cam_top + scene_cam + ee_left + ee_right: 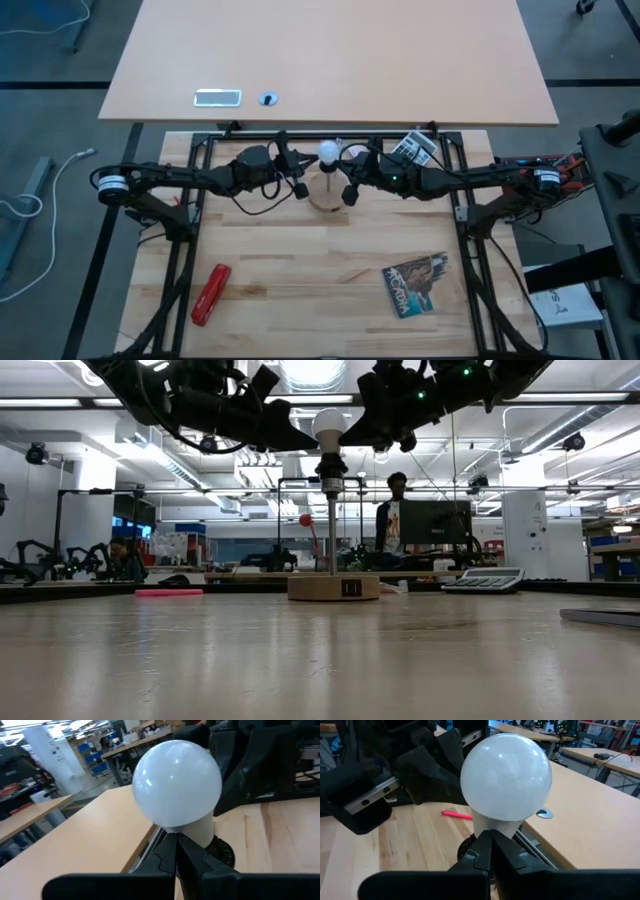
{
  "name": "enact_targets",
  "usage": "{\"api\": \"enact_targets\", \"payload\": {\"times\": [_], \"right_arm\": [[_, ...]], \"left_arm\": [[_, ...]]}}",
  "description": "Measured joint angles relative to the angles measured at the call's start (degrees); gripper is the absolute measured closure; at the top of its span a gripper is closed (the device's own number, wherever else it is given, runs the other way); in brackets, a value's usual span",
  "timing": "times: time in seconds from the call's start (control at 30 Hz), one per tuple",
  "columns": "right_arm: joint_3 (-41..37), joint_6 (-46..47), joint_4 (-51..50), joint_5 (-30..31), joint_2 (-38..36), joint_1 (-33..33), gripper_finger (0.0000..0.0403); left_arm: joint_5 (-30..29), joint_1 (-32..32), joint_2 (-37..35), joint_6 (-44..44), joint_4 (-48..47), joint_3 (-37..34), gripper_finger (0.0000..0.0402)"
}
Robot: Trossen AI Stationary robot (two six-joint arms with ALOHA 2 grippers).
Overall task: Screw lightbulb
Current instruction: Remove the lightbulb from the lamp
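Observation:
The white round-headed lightbulb (pixel 328 153) stands upright in a black socket (pixel 331 465) on top of a thin post. The post rises from a round wooden disc (pixel 333 587) at the middle of the table's far half. My left gripper (pixel 175 851) is shut, level with the bulb's white neck (pixel 197 831) on the bulb's left. My right gripper (pixel 490 849) is shut, level with the neck (pixel 495 826) on the bulb's right. Both also show in the high view, the left gripper (pixel 306 165) and the right gripper (pixel 348 168) facing each other across the bulb. My left gripper has its shut fingertips (pixel 169 842) right by the bulb's neck, coming level from the table's left; I cannot tell whether they touch it. My right gripper has its shut fingertips (pixel 485 840) right by the neck, coming level from the table's right; I cannot tell whether they touch it.
A calculator (pixel 415 148) lies at the far right behind my right arm. A red object (pixel 210 293) lies near left and a printed booklet (pixel 418 283) near right. A second table (pixel 330 60) stands beyond the far edge. People show in the room behind (pixel 397 510).

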Motion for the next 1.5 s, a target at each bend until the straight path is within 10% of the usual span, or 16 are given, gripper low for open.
{"api": "enact_targets", "payload": {"times": [0.67,1.0,1.5], "right_arm": [[-0.2,-4.1,0.9,4.6,0.0,0.0,0.0403],[-0.7,-1.9,-0.9,6.0,0.1,0.0,0.0403],[-0.8,-1.2,1.7,2.9,1.1,0.3,0.0403]], "left_arm": [[10.2,-0.3,0.1,-1.6,0.8,-0.1,0.0402],[-7.6,-0.1,-0.1,-2.0,-0.4,0.0,0.0402],[-2.4,0.8,5.0,-3.1,5.2,-0.1,0.0402]]}}
